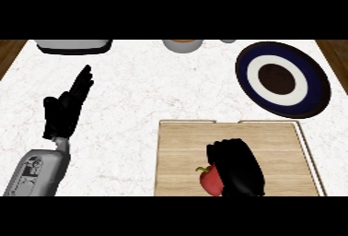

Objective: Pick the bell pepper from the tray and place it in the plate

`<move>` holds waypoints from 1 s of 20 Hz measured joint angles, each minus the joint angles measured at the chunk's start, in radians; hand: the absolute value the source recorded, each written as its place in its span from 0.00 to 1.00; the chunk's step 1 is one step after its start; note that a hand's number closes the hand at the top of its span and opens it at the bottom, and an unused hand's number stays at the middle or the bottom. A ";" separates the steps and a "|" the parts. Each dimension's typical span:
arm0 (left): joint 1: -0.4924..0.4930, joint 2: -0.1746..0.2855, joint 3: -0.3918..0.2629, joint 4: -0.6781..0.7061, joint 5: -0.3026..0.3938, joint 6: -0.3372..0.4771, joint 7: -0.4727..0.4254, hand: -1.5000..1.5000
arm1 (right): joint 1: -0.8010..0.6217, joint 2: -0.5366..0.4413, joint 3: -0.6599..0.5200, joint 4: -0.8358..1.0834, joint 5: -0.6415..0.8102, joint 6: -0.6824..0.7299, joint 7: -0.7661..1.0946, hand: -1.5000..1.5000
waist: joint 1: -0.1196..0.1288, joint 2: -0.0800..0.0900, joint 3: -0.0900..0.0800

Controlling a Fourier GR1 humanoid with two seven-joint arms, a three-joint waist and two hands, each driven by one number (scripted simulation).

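Bell pepper point(211, 181), red with a green stem, lies on the wooden tray point(272, 138) near its front edge. Right hand point(236, 168) is over the pepper's right side, fingers curled down round it. Plate point(316, 73), dark blue rim, sits at the counter's point(149, 92) far right corner, apart from the tray; bare counter between them. Left hand point(66, 108) rests open near the left edge, fingers straight. Along the far edge: a grey appliance point(72, 46) and a bowl point(182, 45).
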 measured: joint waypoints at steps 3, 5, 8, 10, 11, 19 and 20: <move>0.019 -0.016 0.002 -0.002 -0.014 -0.002 -0.016 0.50 | 0.015 -0.006 -0.005 0.008 0.022 -0.048 -0.034 1.00 | 0.000 -0.002 -0.002; 0.026 -0.017 0.002 -0.016 -0.015 0.000 -0.009 0.50 | 0.043 -0.076 -0.112 -0.004 -0.051 -0.072 -0.101 1.00 | -0.004 -0.001 0.000; 0.029 -0.015 0.010 -0.025 -0.014 0.007 -0.008 0.50 | 0.066 -0.158 -0.311 0.044 -0.181 -0.077 -0.173 1.00 | -0.021 0.010 0.005; 0.031 -0.013 0.019 -0.027 -0.010 0.010 -0.009 0.50 | 0.080 -0.200 -0.429 0.094 -0.259 -0.074 -0.207 1.00 | -0.034 0.018 0.009; 0.034 -0.014 0.021 -0.028 -0.009 0.011 -0.011 0.50 | 0.080 -0.225 -0.488 0.122 -0.297 -0.074 -0.230 1.00 | -0.037 0.020 0.010; 0.046 -0.011 0.021 -0.034 -0.004 0.001 -0.018 0.50 | -0.031 -0.414 -0.920 0.361 -0.603 -0.120 -0.525 1.00 | -0.019 0.016 0.014; 0.047 -0.010 0.020 -0.032 -0.003 -0.003 -0.022 0.50 | -0.046 -0.438 -0.964 0.399 -0.637 -0.123 -0.574 1.00 | -0.015 0.016 0.013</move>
